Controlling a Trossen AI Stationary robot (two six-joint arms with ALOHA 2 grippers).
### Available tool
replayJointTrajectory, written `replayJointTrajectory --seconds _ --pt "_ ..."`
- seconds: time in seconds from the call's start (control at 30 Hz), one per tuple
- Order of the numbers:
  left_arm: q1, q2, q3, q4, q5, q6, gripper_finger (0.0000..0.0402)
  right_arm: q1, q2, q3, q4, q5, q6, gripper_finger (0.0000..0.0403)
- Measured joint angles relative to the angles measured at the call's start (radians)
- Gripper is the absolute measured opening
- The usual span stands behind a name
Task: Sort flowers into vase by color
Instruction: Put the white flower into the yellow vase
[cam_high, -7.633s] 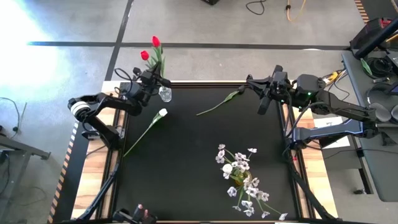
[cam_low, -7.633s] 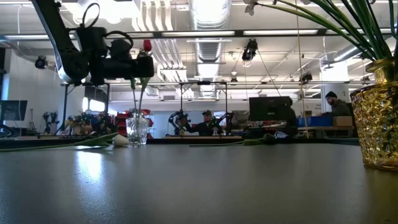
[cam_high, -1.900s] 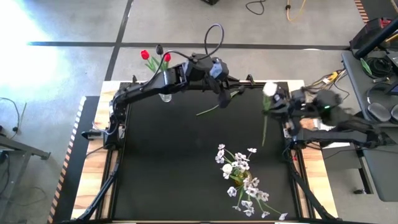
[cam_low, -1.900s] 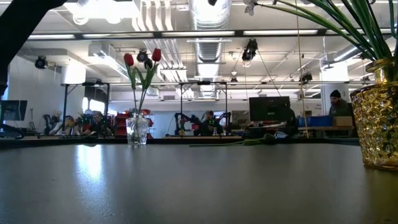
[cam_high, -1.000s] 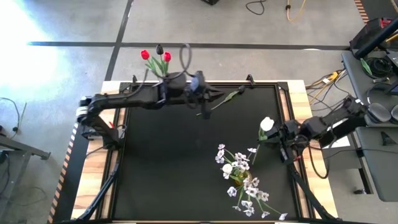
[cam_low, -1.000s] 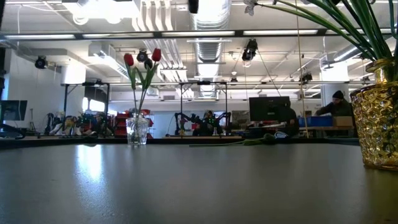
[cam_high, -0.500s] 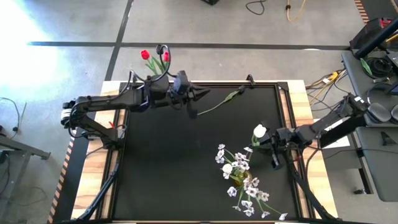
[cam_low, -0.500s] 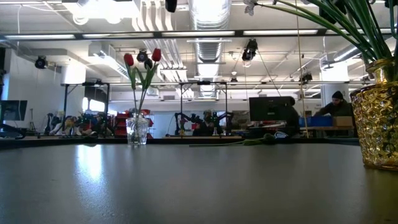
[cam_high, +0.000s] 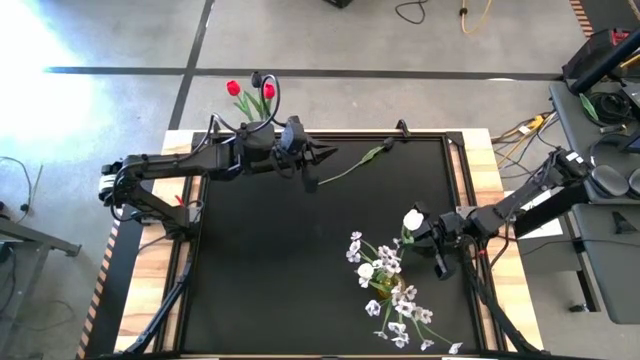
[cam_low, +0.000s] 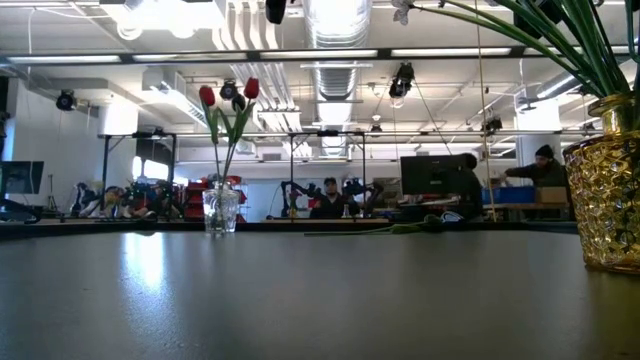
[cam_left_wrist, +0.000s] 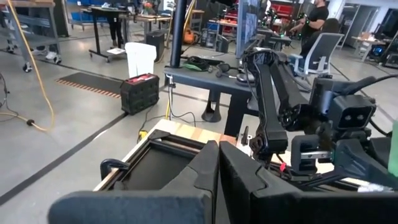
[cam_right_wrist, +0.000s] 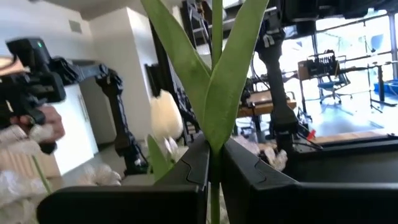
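White tulip is pinched by its stem in the right gripper, whose fingers are pressed together on the green stalk just under a pair of long leaves. From above, the bloom sits just beside the gripper on the side toward the table's middle, and the stem runs through the jaws — roughly upright, judging by the right wrist view, though its lower end is hidden.

What the next move seems to turn on is the gold vase of small white blossoms: it stands near the right gripper, toward the table's near edge and a little toward the middle, its sprays reaching almost to the tulip's head. The stem's long axis would need to point down over that mouth, so the gripper has a short sideways carry left rather than a long one.

Left gripper is well apart from all this, hanging over the far edge with its fingers closed on nothing. It is the nearer arm to the green-stemmed flower lying flat just beside it, stem running slantwise away from the gripper toward the far right corner — and to the clear vase holding red tulips and a dark one behind it.
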Motion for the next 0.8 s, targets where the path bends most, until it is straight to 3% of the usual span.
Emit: replayJointTrajectory --seconds 0.23,0.47,0.8 --pt "0.0 0.0 0.0 -0.004 0.0 0.0 0.0 0.019 0.001 0.043 -0.015 0.045 0.038 0.0017" --pt "0.0 0.0 0.0 -0.004 0.003 0.001 0.0 0.042 0.002 0.094 -0.139 0.117 0.082 0.0017" --pt "0.0 0.001 0.0 -0.008 0.003 0.008 0.0 0.053 0.074 0.096 -0.151 0.121 0.07 0.0017"
